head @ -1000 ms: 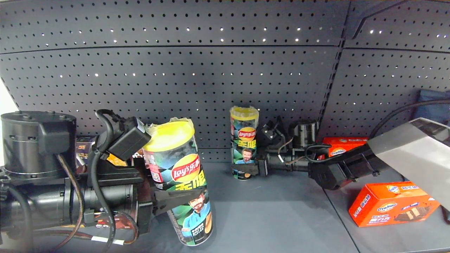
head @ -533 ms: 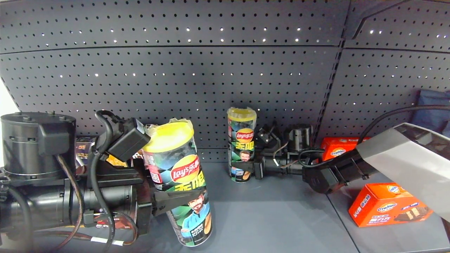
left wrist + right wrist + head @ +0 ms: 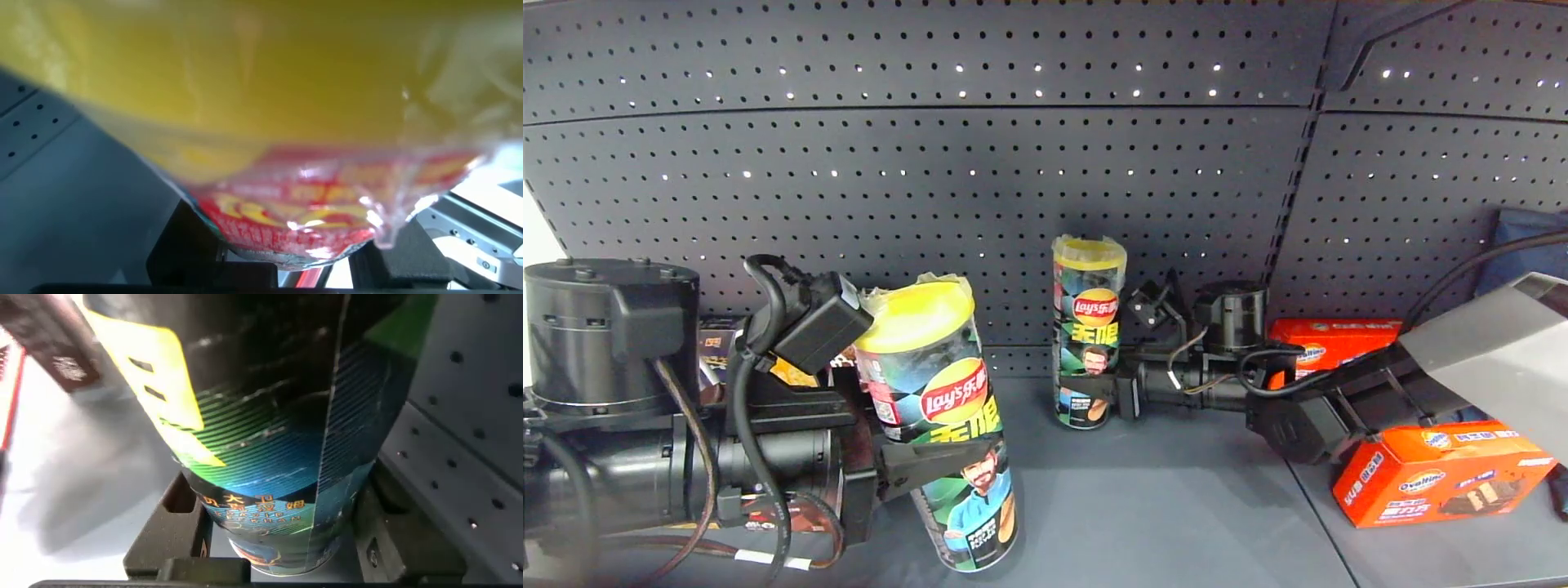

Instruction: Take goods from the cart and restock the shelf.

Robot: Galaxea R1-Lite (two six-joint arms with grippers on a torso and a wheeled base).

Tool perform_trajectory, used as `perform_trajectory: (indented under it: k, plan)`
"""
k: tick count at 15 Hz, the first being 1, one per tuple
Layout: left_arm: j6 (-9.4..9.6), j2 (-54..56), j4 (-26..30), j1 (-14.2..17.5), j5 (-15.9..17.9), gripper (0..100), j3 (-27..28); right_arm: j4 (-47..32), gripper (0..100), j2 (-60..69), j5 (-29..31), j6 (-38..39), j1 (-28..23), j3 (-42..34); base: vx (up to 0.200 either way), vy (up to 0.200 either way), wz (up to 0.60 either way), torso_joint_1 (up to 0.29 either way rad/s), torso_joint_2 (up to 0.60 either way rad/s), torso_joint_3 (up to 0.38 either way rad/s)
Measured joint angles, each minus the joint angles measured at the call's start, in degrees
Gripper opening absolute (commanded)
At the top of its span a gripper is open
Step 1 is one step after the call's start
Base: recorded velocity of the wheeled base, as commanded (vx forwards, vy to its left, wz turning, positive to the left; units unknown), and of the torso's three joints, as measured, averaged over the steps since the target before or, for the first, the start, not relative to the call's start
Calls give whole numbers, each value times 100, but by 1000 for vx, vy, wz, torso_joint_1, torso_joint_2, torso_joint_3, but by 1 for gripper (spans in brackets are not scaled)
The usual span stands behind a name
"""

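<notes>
- Clamping a tilted near can (image 3: pixel 935 384) around its middle, my left gripper (image 3: pixel 943 469) is waiting at the front of the shelf (image 3: pixel 1176 506).
- My right gripper (image 3: pixel 1090 392) is pinching the far can (image 3: pixel 1090 310), which has swayed left and come back (upright now, near the pegboard (image 3: pixel 931 204)).
- I'm judging it almost ready to let go.

Glossy printed chip can (image 3: pixel 947 400); matt metal shelf (image 3: pixel 1160 506)

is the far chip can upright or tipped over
Upright: the far can stands vertical, yellow lid on top, with the right gripper shut low around it.
</notes>
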State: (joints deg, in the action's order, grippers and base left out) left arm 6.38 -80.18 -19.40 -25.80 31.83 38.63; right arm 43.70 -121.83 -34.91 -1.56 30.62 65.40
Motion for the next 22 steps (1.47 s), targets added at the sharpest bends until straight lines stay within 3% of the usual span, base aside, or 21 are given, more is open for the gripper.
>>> perform_trajectory:
  k: [7,15,22]
  plan:
    - [11,24,22,-59,-172,0,0,1495,0,858,137,4,187,-2078,0,0,0,0,0,0]
    - [13,20,22,-118,-321,0,-22,1991,0,1935,249,9,675,-3735,0,0,0,0,0,0]
    - [13,-2,24,-118,-336,0,-22,2202,0,1902,254,11,774,-4055,0,0,0,0,0,0]
